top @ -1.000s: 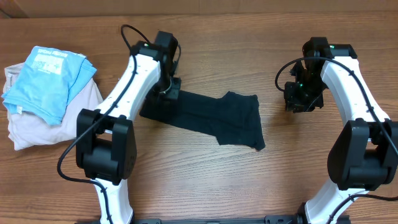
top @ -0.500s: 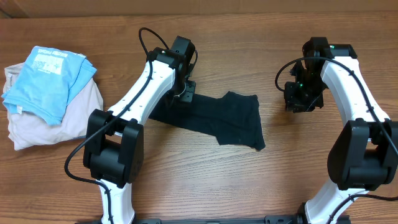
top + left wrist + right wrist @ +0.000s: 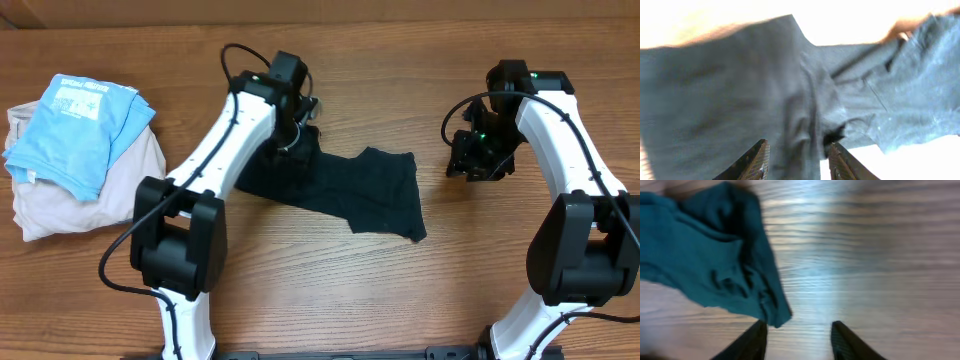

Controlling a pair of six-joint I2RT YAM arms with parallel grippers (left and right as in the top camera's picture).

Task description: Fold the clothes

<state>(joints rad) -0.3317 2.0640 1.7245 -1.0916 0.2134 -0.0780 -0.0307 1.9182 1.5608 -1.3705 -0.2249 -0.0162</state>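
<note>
Overhead view: dark garment (image 3: 345,190) lies spread flat on the bench (image 3: 400,300), centre of frame, long axis running from upper left to lower right. Its right end is wider, with a notch along the upper edge. Its left end disappears under the left arm.

Left gripper (image 3: 298,132) is over the garment's upper-left end, pointed down at the cloth. Left wrist view: the two fingers (image 3: 754,161) stand apart at the bottom edge, released, not clenched. A bunched ridge of dark cloth rises in the gap between them. Cannot tell whether either finger touches the fabric. The garment fills most of this view, creased and folded over itself toward the right. Overexposed bench shows along the top and in the lower right corner.

Right gripper (image 3: 470,160) is right of centre, apart from the garment's right edge, with bare wood between them. Right wrist view: fingers (image 3: 747,342) spread apart at the bottom edge, released, with only wood grain in the gap. The garment's rumpled corner sits in the upper left of this view and looks teal here. Its lower tip is just above the finger on the left of the frame, not between the fingers.

Far left of the overhead frame: a pile of other clothes, well apart from the dark garment. A light blue shirt (image 3: 80,130) with a pale printed patch lies on top of a beige garment (image 3: 55,205).
</note>
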